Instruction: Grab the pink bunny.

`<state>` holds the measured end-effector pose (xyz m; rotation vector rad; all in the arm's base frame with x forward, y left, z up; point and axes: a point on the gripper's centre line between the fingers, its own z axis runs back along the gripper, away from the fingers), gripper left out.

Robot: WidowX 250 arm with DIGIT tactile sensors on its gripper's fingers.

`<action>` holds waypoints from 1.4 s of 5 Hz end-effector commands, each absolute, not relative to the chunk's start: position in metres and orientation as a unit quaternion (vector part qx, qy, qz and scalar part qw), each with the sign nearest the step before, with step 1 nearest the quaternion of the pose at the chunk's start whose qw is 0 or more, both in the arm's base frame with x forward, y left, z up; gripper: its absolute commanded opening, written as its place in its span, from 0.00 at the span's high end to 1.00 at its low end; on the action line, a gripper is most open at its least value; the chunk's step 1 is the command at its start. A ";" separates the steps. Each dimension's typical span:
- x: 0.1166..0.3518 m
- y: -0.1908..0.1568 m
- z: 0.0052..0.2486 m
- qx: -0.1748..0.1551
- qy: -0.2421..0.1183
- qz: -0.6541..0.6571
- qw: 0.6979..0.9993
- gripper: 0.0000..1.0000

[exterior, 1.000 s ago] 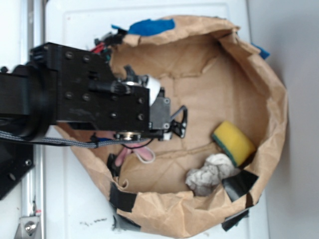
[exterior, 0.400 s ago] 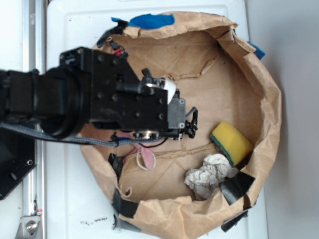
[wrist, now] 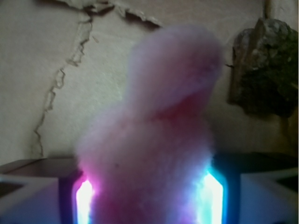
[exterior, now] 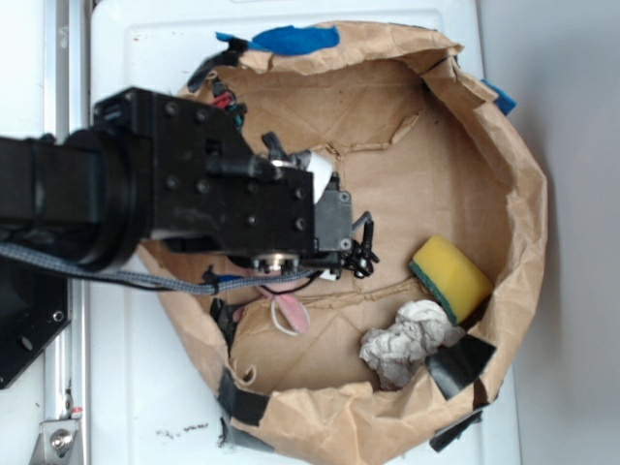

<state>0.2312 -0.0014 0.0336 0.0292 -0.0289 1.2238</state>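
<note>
Exterior view from above, paired with a wrist view. A black arm enters from the left and reaches over the near-left rim of a round brown paper bag [exterior: 528, 194] whose walls are rolled down into a crumpled collar. The bag sits on a white counter [exterior: 145, 387] and fills most of it; the right wall nearly reaches the counter's right edge. Strips of black tape [exterior: 237, 392] and blue tape [exterior: 295, 41] patch the rim.

The gripper [exterior: 360, 250] hangs over the left-centre of the bag floor. In the wrist view the pink bunny [wrist: 154, 140] fills the frame, its fluffy body seated between the two lit finger pads [wrist: 212, 193], which are closing on it from either side: the gripper is not yet clamped on the bunny. In the exterior view the arm hides most of the toy; only a pink ear and a white cord loop [exterior: 288, 313] show beneath the arm, near the bag's lower-left wall.

A yellow sponge [exterior: 451, 278] lies against the right wall, and a crumpled paper ball [exterior: 405, 341] lies just below it, near the lower rim. The bag floor from centre to the upper right is bare creased paper.
</note>
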 end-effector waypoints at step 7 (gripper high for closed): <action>0.238 -0.024 0.209 -0.009 -0.127 0.218 0.968 1.00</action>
